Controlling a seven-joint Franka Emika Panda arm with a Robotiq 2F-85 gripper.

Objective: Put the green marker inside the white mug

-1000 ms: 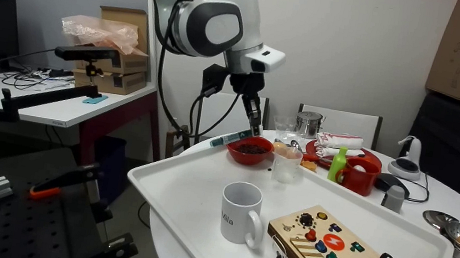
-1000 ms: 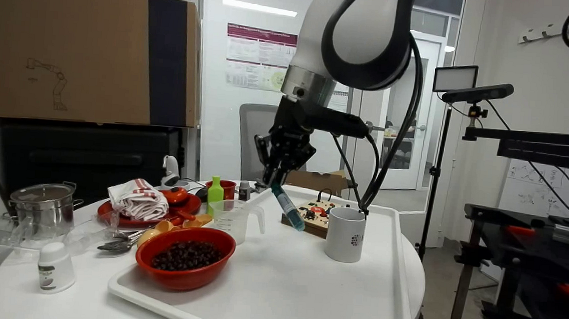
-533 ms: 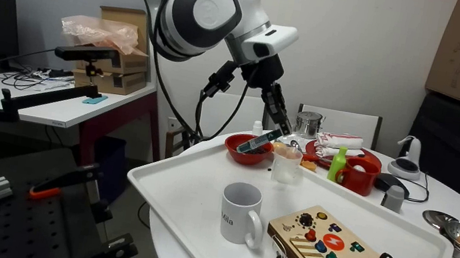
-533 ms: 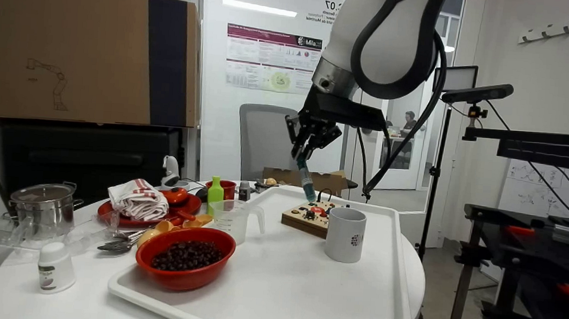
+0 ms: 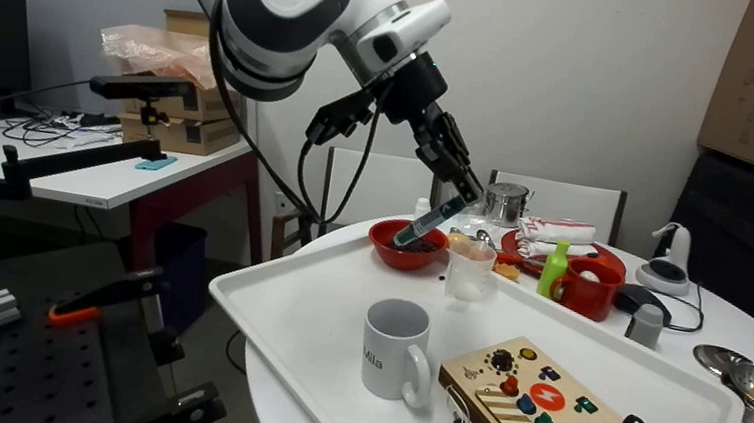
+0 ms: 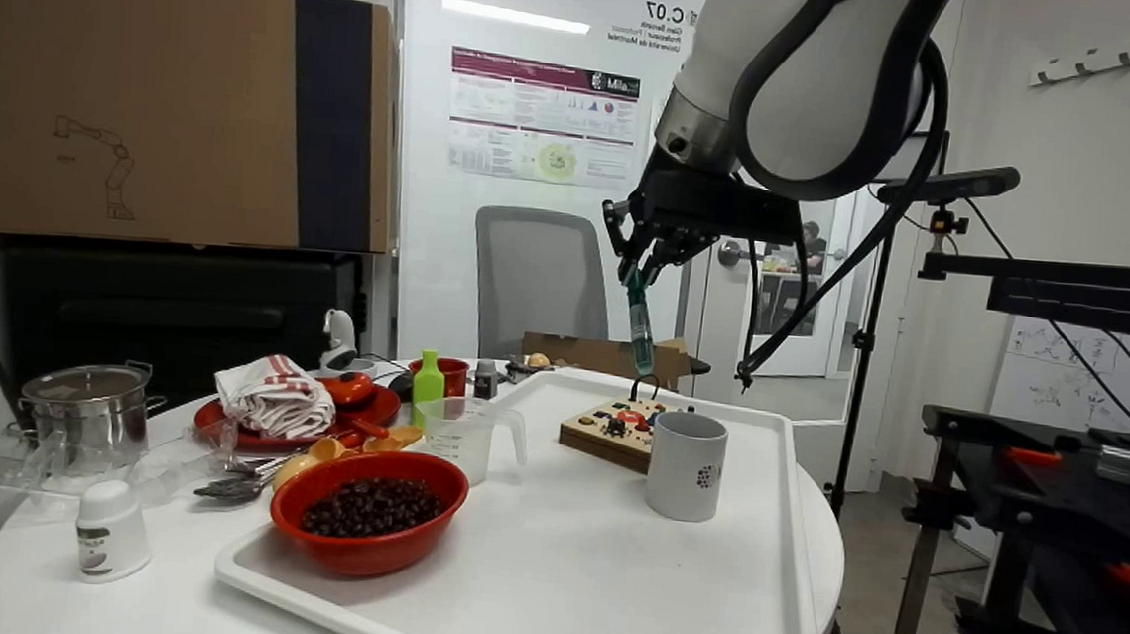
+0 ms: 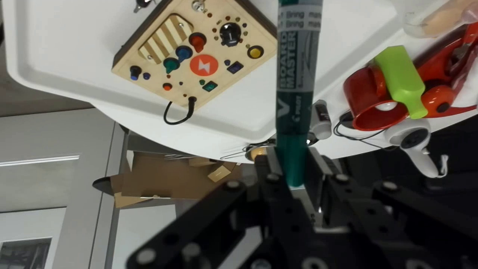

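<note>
The dark green-teal marker (image 5: 432, 219) is held by one end in my gripper (image 5: 468, 192) and hangs from it at a slant. In an exterior view the marker (image 6: 641, 327) is in the air, more upright, behind the mug and above the far side of the tray. In the wrist view the gripper (image 7: 293, 158) is shut around the marker's teal end, and the printed barrel (image 7: 297, 71) sticks out beyond the fingers. The white mug (image 5: 384, 360) stands upright on the tray, handle to one side; it also shows in an exterior view (image 6: 683, 474). The mug is out of the wrist view.
A wooden button box (image 5: 548, 420) with a cable and keys lies beside the mug on the white tray (image 5: 291, 372). A red bowl of dark beans (image 6: 366, 527) and a clear measuring cup (image 6: 462, 439) stand nearby. A green bottle (image 5: 554, 270) and red mug (image 5: 588, 290) stand beyond.
The arm has carried the marker sideways and up, away from the red bowl's side towards above the button box. The marker has turned from strongly slanted to more upright. The mug has not moved.
</note>
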